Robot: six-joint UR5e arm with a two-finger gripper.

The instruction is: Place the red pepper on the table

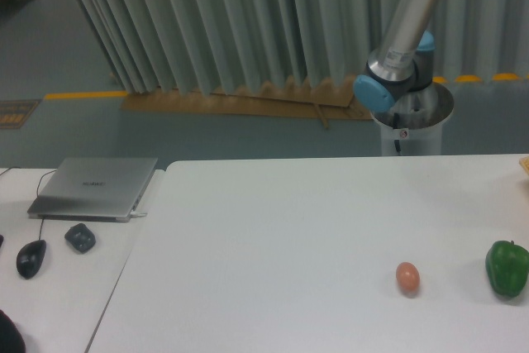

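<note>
We start at the jaws, and straight away we have a problem: the gripper is out of frame. All we get of the robot is the lower arm [402, 35], a silver tube with blue joint caps rising from its pedestal [413, 126] behind the far edge of the table and running off the top of the picture. So whether the jaws are wide, narrow or holding something, we cannot tell.

And the red pepper? We do not see it anywhere. Not on the table [273, 245], not on the desk, not on the floor. The relation the coming move turns on, which way the pepper lies from the jaws, is simply not readable here, nor is its long axis. Our guess is that it sits up with the gripper above the frame, but that is only a guess.

Working outward, the white table has plenty of bare surface left of centre. Toward the right front we find the brown egg [407, 277], and further right, near the edge of view, the green pepper [507, 267], the two well apart. Any set-down wants to stay off those. On the adjoining desk to the left lie the laptop [95, 187], the mouse [30, 257] and a small dark object [80, 237].
</note>
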